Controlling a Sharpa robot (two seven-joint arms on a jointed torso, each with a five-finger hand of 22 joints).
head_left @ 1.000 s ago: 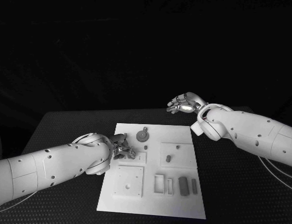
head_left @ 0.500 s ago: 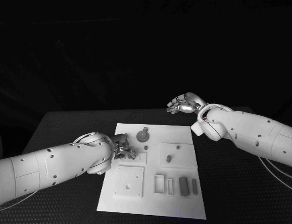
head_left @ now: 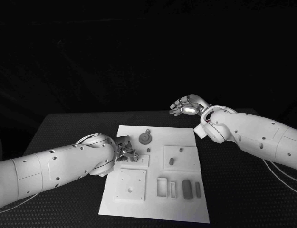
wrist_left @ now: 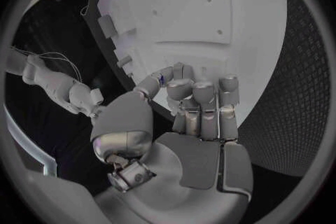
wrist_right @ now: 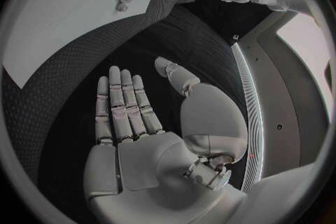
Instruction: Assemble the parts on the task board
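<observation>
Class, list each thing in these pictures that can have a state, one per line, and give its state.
Left robot hand: fingers curled in over the task board's left side; whether it grips a part cannot be told.
Right robot hand: open, fingers straight and together, above the black table beyond the board.
Task board: lies flat on the table.
Gear: lies flat on the board's far end.
Two dark parts: lie near the board's near right corner.

both arms are showing smooth white shells dotted with small dark screw holes, thin pale cables trailing beneath them. the left hand point(head_left: 126, 151) and right hand point(head_left: 185, 107) are gleaming silver, with segmented fingers and rounded thumb housings.
</observation>
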